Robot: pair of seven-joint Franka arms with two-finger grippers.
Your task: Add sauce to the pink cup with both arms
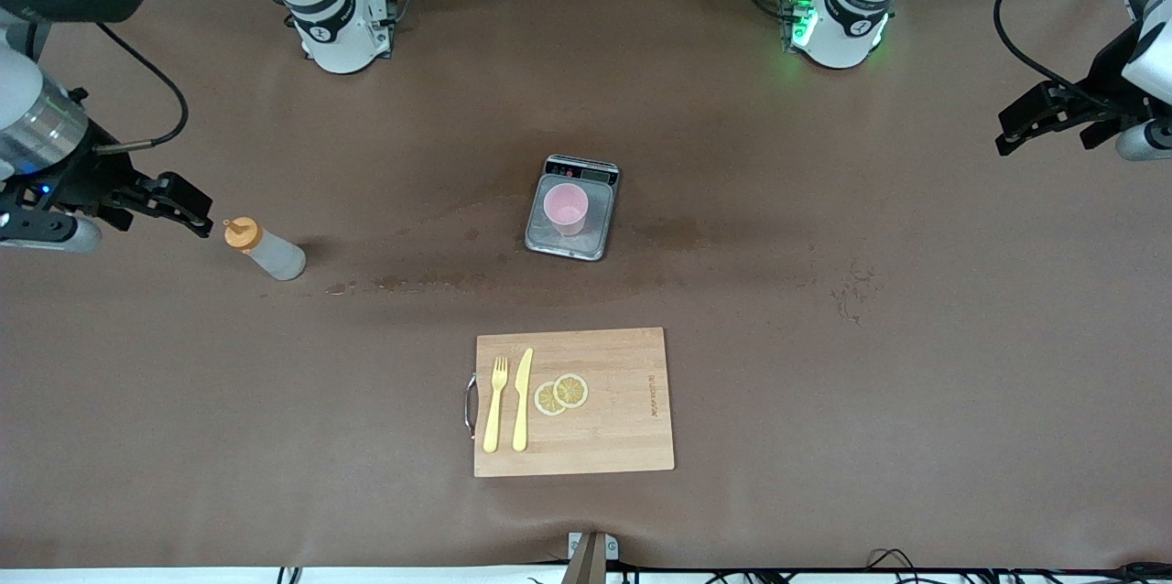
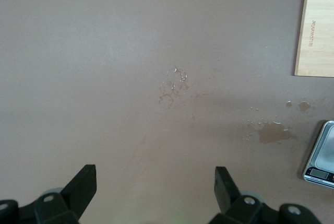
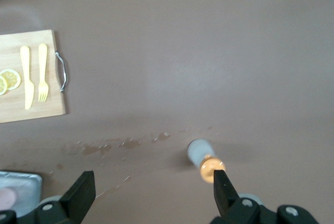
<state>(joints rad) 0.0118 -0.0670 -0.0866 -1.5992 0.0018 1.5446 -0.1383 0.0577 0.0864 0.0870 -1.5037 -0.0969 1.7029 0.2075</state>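
The sauce bottle stands on the table toward the right arm's end, whitish with an orange cap. My right gripper hangs open high above the table, holding nothing. In the right wrist view the bottle shows next to one fingertip. The pink cup sits upright on a steel scale mid-table. My left gripper is open and holds nothing over bare table at the left arm's end, where the left gripper sees mostly the brown mat.
A wooden cutting board lies nearer the front camera than the scale, bearing a yellow fork, a knife and lemon slices. Wet stains streak the mat between bottle and scale. The scale's corner shows in the left wrist view.
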